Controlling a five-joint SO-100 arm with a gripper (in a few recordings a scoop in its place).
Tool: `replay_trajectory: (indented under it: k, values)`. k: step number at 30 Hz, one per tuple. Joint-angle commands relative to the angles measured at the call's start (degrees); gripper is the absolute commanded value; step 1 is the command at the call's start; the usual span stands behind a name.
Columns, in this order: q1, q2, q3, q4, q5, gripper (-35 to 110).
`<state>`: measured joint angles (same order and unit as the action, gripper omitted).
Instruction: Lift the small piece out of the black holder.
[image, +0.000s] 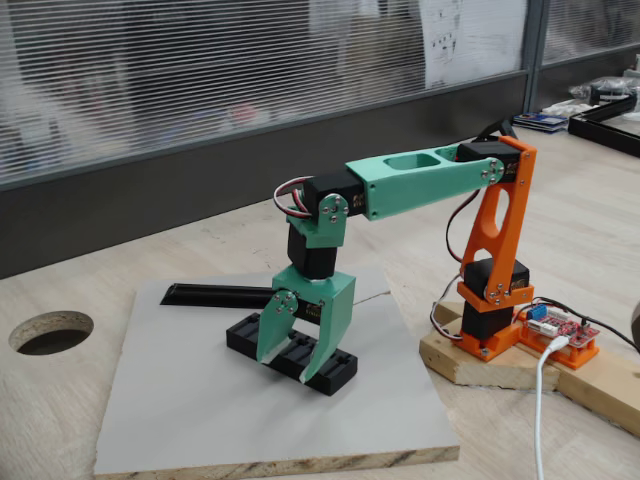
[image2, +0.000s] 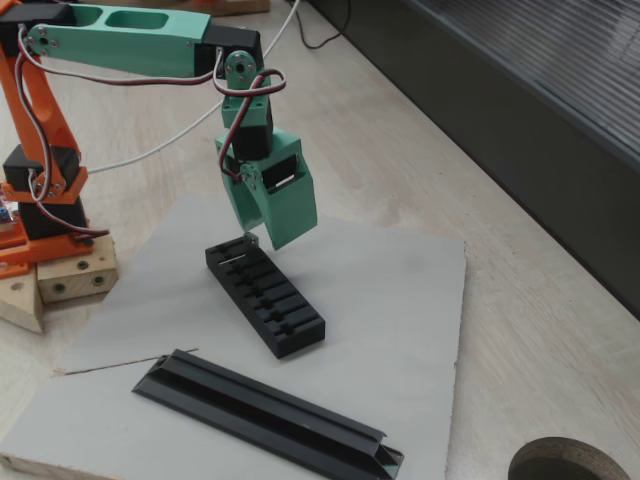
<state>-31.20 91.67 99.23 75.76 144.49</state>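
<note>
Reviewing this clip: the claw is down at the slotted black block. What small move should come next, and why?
Probably close the claw gently, then lift straight up. In a fixed view its tips sit at the end slot of the black block, where a thin pale sliver seems to rest. The other fixed view shows the fingers spread over the block. Whether the tips bracket the sliver is too small to tell.

Two raised fixed views face the black holder (image: 290, 350) from opposite sides.
</note>
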Motion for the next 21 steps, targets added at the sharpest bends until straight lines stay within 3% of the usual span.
replay_trajectory:
  k: [1,8,21]
  values:
    - [-0.3,0.9,-0.3,-0.4,1.0,42]
    - [5.4,0.9,-0.3,0.1,1.1,42]
    - [4.9,0.9,-0.3,-0.2,1.0,42]
